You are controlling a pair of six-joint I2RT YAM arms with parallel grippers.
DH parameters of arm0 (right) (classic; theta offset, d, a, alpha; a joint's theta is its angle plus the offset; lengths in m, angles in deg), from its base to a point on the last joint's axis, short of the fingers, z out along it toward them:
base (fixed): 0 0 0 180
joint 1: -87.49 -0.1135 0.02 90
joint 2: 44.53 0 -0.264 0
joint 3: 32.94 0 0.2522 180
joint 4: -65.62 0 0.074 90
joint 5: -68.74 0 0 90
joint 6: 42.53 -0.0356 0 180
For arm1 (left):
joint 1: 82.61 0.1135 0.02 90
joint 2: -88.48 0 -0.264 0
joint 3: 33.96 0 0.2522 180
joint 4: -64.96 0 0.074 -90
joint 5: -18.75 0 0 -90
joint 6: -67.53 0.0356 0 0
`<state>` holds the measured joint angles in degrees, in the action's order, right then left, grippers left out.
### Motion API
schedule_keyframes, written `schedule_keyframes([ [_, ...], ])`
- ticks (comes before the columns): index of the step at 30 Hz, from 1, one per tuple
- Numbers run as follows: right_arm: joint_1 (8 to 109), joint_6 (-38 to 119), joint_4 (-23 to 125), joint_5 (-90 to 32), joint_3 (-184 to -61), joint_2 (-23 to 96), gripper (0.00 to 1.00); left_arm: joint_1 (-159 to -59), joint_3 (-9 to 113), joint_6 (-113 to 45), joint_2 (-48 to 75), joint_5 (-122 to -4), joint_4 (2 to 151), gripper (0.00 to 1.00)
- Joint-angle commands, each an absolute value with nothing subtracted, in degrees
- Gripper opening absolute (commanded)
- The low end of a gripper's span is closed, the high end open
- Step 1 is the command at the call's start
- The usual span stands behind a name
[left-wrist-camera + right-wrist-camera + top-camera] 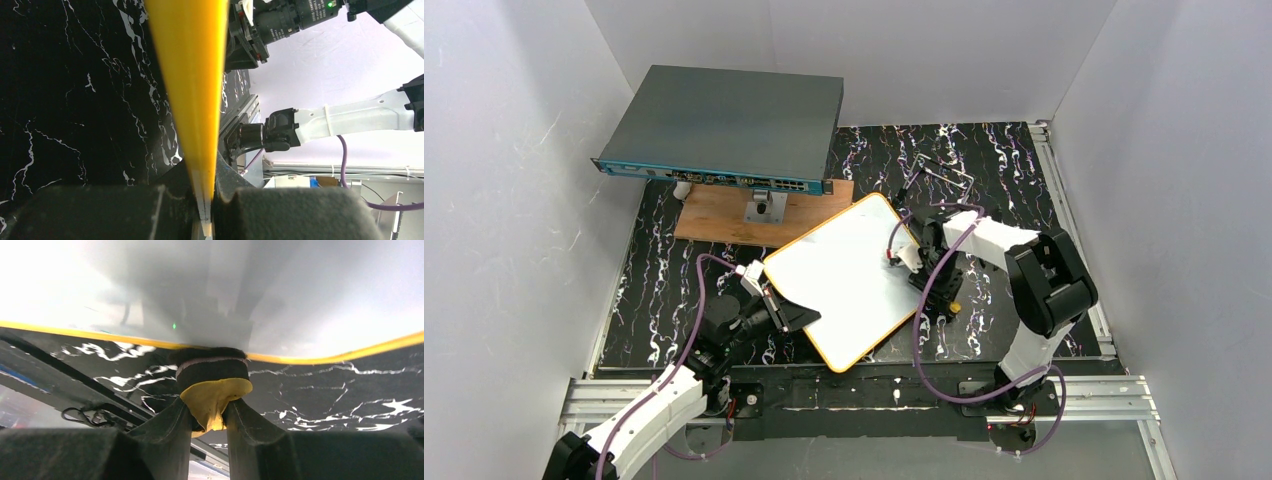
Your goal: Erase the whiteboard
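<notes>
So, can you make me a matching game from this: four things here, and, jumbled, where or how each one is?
1 whiteboard
2 left claw
3 right claw
4 dark-grey box

A grips a yellow-and-black eraser
B back left, above the wooden board
C white face, yellow frame, no writing visible
D shut on the whiteboard's edge

Pairs: 1-C, 2-D, 3-A, 4-B

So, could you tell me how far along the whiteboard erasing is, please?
Looks done: the whiteboard shows no writing from above. In hand: the left hand clamps its edge; the right hand holds an eraser at the opposite edge. Left: probably only a last pass and releasing it.
</notes>
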<state>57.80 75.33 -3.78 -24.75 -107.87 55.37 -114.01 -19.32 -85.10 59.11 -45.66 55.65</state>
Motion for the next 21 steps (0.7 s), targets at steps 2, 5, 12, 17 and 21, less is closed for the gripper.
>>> schedule_keyframes([
  [2,51.8,73.2,-2.4,-30.7,-111.9,54.8,0.01,-114.3,-17.0,-83.6,60.7,-42.8,50.0,0.00],
  [5,48.1,71.9,-2.2,-31.6,-111.6,55.8,0.01,-114.3,-17.0,-83.6,60.3,-42.7,49.5,0.00],
  [12,41.0,69.1,-1.9,-33.8,-109.9,55.5,0.01,-114.3,-17.1,-83.6,61.3,-42.8,50.2,0.00],
  [17,45.3,68.7,-0.9,-28.5,-108.8,55.8,0.01,-114.3,-17.2,-83.5,62.6,-42.9,51.2,0.00],
  [21,52.7,69.8,-0.4,-25.2,-109.1,56.5,0.01,-114.3,-17.2,-83.5,62.9,-42.9,51.3,0.00],
])
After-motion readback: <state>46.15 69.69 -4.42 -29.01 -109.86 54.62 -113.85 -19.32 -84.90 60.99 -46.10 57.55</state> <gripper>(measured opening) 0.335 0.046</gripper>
